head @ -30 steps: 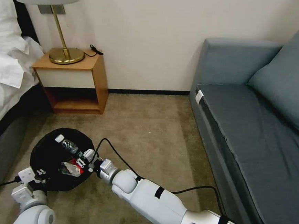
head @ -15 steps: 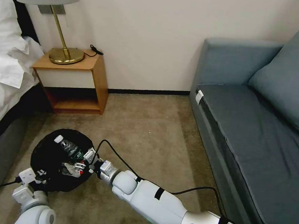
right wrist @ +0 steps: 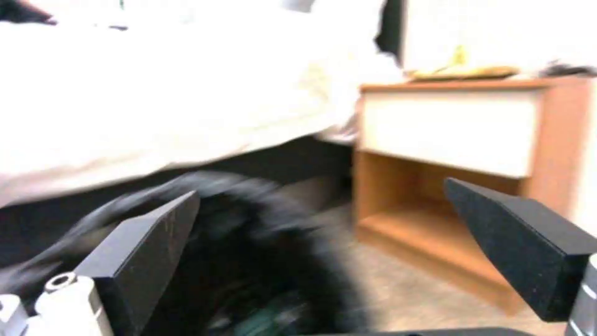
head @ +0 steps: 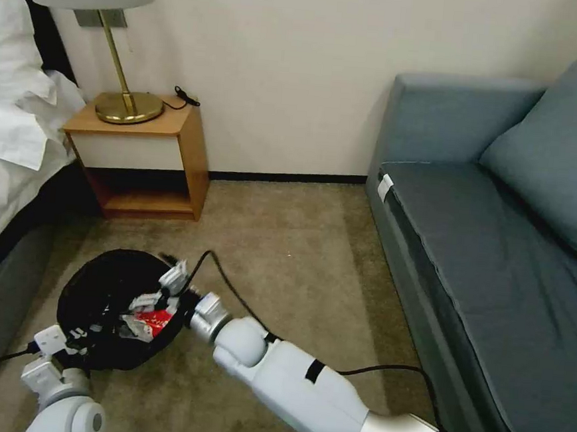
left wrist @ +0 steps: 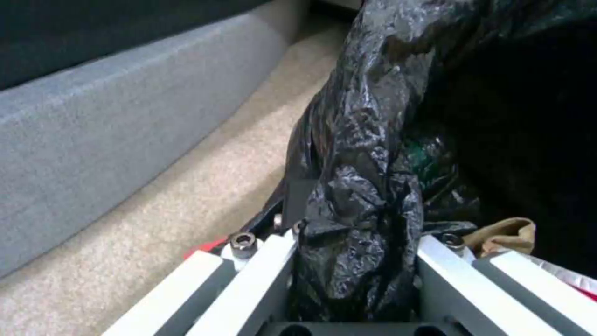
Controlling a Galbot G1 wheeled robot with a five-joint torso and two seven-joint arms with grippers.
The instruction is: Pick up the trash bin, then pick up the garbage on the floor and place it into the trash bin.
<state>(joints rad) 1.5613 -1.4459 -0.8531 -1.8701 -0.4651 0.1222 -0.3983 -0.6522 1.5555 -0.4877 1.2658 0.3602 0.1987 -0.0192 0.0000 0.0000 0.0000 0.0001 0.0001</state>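
The trash bin (head: 96, 294), wrapped in its black bag, is gripped at its near rim by my left gripper (head: 69, 340). In the left wrist view that gripper (left wrist: 354, 261) is shut on a bunched fold of the bag (left wrist: 361, 140). Garbage lies inside the bin: a red-and-white packet (head: 154, 318), a tan paper scrap (left wrist: 503, 233) and a green label (left wrist: 423, 158). My right gripper (head: 161, 289) hovers over the bin's right rim. The right wrist view shows it (right wrist: 320, 189) open and holding nothing, its two dark fingers (right wrist: 149, 242) spread wide above the black bin (right wrist: 249, 242).
A wooden nightstand (head: 143, 158) with a brass lamp (head: 127, 103) stands against the wall behind the bin. The bed (head: 7, 154) runs along the left and a blue sofa (head: 501, 226) along the right. Bare carpet (head: 286, 242) lies between them.
My right gripper has lifted up and back from inside the bin to above its rim. The clear bottle my right gripper held earlier is now in the bin. The bin has shifted slightly.
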